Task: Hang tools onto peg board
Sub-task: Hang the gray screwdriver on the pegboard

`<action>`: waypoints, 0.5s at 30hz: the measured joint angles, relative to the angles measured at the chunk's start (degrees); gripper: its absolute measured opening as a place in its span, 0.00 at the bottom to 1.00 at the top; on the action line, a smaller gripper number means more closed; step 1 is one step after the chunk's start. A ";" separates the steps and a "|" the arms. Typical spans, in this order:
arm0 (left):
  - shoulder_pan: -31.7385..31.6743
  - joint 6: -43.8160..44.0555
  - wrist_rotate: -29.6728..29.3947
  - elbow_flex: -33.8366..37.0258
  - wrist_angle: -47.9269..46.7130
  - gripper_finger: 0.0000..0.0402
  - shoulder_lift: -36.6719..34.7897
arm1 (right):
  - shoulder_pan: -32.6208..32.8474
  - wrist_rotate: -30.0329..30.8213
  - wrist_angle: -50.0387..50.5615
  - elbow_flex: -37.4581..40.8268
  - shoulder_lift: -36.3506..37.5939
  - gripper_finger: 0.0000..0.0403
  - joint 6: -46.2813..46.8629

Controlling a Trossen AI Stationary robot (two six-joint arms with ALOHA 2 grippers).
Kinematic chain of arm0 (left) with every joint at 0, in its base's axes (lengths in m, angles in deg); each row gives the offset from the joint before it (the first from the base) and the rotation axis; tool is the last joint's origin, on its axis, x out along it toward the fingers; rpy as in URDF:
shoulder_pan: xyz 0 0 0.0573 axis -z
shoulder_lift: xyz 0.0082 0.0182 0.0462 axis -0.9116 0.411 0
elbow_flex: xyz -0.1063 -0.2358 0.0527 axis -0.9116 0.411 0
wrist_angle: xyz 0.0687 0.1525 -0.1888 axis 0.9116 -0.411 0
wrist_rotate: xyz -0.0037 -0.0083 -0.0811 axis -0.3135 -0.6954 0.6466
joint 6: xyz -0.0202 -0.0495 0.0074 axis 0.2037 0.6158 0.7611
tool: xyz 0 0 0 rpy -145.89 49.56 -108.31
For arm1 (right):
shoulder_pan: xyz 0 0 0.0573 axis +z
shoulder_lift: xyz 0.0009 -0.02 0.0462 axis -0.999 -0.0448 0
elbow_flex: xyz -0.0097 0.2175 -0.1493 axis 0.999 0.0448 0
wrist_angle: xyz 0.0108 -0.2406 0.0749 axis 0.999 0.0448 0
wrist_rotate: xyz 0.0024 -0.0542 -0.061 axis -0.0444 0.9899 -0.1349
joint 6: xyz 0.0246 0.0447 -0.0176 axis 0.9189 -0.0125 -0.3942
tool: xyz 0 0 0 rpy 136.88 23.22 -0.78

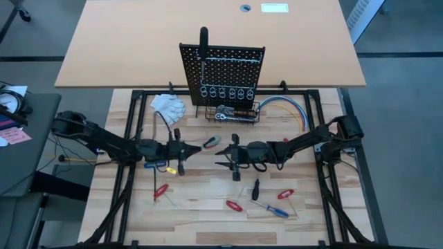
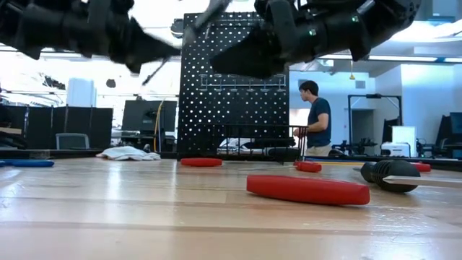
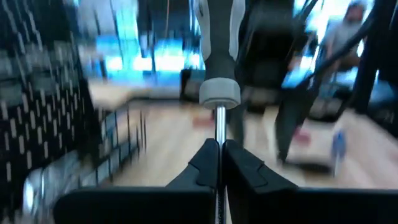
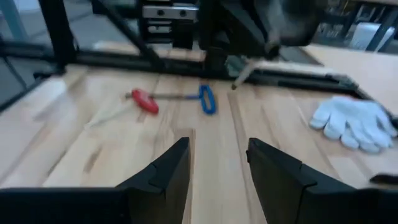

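Left pincer (image 1: 183, 150) is clamped on the metal shaft of a grey-handled screwdriver (image 3: 217, 43); in the left wrist view the fingers (image 3: 202, 165) are seen pressed together around the shaft, with the handle pointing away from the wrist, long axis at a slant to the pincer. In the high view the handle (image 1: 211, 142) is seen pointing toward the right arm, slightly toward the peg board (image 1: 223, 72). Right pincer (image 1: 232, 153) is held apart, nothing between its fingers (image 4: 168, 168), facing the left pincer above the table (image 1: 208, 200). Both arms are stretched inward, nearly level, meeting at mid-table, near each other. The peg board is stood upright at the table's far edge, its wire basket (image 1: 235, 113) at the base. White gloves (image 1: 168, 105) are lain left of the basket. Red-handled tools (image 1: 234, 205) are scattered on the near table.
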 joint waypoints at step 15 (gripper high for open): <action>0.60 -5.89 14.81 -0.07 19.61 0.00 0.11 | 0.13 -1.23 -22.91 -12.30 -16.23 0.41 -7.35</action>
